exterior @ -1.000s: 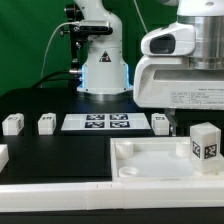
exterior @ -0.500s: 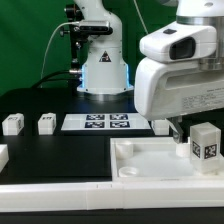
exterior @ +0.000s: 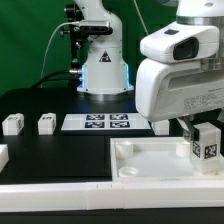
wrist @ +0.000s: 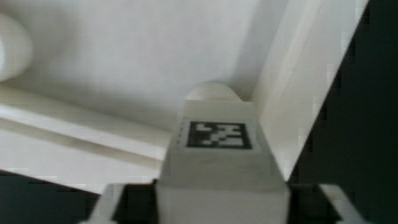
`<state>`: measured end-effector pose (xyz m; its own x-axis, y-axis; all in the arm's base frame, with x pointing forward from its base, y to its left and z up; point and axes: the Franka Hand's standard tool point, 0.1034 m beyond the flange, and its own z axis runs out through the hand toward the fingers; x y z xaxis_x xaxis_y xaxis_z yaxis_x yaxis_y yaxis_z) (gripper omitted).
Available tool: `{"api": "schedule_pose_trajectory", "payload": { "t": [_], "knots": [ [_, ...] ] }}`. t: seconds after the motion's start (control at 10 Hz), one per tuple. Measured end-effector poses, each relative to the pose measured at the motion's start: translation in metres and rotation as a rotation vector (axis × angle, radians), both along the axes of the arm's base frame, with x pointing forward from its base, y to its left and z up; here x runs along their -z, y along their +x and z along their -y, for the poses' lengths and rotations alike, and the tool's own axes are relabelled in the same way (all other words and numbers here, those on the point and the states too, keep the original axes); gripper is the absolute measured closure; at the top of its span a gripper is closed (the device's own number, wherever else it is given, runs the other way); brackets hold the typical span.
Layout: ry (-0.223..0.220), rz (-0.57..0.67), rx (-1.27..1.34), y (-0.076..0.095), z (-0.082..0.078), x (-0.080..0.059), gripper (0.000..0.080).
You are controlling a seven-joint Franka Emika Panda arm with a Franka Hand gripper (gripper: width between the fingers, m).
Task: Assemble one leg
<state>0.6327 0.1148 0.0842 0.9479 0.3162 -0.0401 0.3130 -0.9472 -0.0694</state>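
The leg (exterior: 206, 148), a small white post with a black-and-white tag, stands upright in the near right corner of the large white tray-like part (exterior: 150, 160). My gripper (exterior: 198, 127) has come down over the leg's top. In the wrist view the leg (wrist: 221, 130) sits between my fingers (wrist: 135, 205), with a black finger pad on each side. The jaws are closing on the leg. The tray's floor (wrist: 107, 60) and its raised wall show behind the leg.
Three more white legs stand on the black table: two on the exterior view's left (exterior: 12, 123) (exterior: 46, 123) and one (exterior: 161, 123) half hidden by my arm. The marker board (exterior: 97, 122) lies between them. The robot base (exterior: 103, 70) stands at the back.
My gripper has turned. The gripper now reaches over the top of the leg. The leg has not moved.
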Motion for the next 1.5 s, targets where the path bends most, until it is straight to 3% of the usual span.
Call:
{"api": "schedule_pose_trajectory", "payload": {
  "t": [0.1, 0.5, 1.5],
  "knots": [
    [0.0, 0.0, 0.0, 0.0, 0.0, 0.0, 0.0508],
    [0.0, -0.003, 0.049, -0.0001, -0.0006, 0.0, 0.0508],
    [-0.076, -0.065, 1.235, -0.0025, -0.0069, 0.0013, 0.0506]
  ]
}}
